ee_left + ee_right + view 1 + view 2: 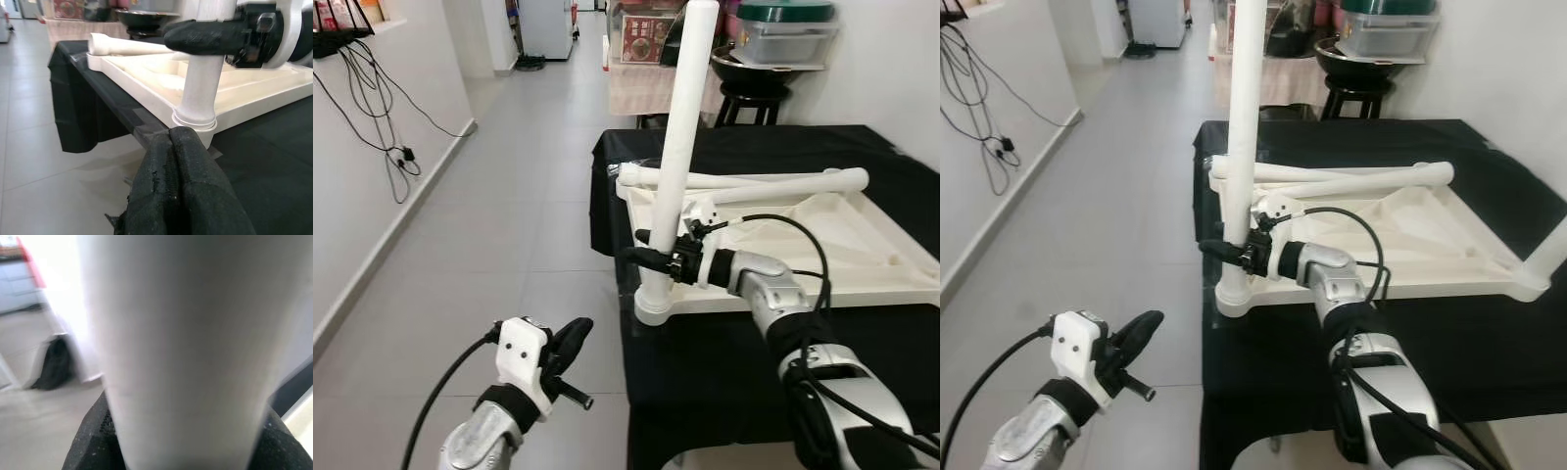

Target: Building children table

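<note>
A white children's tabletop [862, 279] lies upside down on a black-covered table [724, 372]. One white table leg [677, 147] stands nearly upright in the near left corner socket [653, 305], leaning slightly. My right gripper [651, 250] is shut on that leg low down; the leg [181, 347] fills the space between its black fingers [90, 440]. Two more white legs [754, 183] lie across the tabletop's far side. My left gripper [570, 357] hovers over the floor left of the table, shut and holding nothing, its fingers [181, 186] pointing at the socket [194, 120].
Grey tiled floor [509, 225] stretches to the left of the table, with a white wall and hanging black cables [386, 147]. Behind the table stand a black stool with a wok and a plastic box [781, 39]. The black cloth hangs over the table's left edge.
</note>
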Tool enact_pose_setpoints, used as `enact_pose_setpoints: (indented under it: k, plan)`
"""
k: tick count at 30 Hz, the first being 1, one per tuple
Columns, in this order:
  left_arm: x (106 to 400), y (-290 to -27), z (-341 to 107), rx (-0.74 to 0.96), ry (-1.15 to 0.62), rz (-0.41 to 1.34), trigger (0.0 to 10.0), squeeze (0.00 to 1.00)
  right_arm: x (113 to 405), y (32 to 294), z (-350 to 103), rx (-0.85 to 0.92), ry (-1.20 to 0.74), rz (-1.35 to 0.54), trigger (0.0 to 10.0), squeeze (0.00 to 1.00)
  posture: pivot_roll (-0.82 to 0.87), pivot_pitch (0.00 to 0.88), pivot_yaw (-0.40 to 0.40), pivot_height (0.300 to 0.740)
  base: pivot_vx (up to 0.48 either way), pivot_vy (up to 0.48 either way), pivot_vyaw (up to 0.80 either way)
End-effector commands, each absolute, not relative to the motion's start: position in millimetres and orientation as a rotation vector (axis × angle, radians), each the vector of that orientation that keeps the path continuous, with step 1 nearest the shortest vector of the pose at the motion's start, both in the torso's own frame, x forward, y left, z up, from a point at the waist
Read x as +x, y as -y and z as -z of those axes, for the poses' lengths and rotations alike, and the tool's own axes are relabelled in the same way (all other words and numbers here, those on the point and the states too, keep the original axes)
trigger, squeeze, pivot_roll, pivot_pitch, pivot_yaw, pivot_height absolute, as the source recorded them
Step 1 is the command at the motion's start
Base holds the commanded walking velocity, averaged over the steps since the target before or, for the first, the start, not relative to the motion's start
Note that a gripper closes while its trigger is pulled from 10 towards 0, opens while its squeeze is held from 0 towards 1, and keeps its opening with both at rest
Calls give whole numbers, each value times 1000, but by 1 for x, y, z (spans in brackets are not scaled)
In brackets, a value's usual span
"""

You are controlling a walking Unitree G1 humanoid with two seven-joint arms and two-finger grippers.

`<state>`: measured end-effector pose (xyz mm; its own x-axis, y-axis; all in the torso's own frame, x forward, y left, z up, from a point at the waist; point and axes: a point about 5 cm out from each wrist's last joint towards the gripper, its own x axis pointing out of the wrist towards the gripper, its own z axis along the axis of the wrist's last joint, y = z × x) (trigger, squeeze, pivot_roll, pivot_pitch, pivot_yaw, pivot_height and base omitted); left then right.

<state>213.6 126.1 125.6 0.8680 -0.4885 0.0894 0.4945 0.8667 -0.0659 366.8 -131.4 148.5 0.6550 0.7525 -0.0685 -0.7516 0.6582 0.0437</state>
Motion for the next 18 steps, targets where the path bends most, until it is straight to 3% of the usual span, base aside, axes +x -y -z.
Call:
enact_pose_setpoints:
  k: [1,5,6,7,10,18]
  plan:
    - [212,-127,-124,-82,63,521,10000,0,354,137,-102,-8,-272,-698,0,0,37,0,-36,740,0,0,0]
    - [211,-127,-124,-82,63,521,10000,0,353,137,-99,-14,-276,-681,0,0,37,0,-36,740,0,0,0]
    - [211,-127,-124,-82,62,520,10000,0,351,140,-91,-12,-286,-483,0,0,36,0,-35,740,0,0,0]
    - [211,-127,-124,-82,62,520,10000,0,351,140,-91,-12,-286,-483,0,0,36,0,-35,740,0,0,0]
    - [213,-128,-123,-74,52,534,10000,0,324,97,-71,94,-307,-291,0,0,33,0,-12,740,0,0,0]
    - [214,-127,-123,-74,56,529,10000,0,342,91,-92,80,-244,-256,0,0,44,0,-22,740,0,0,0]
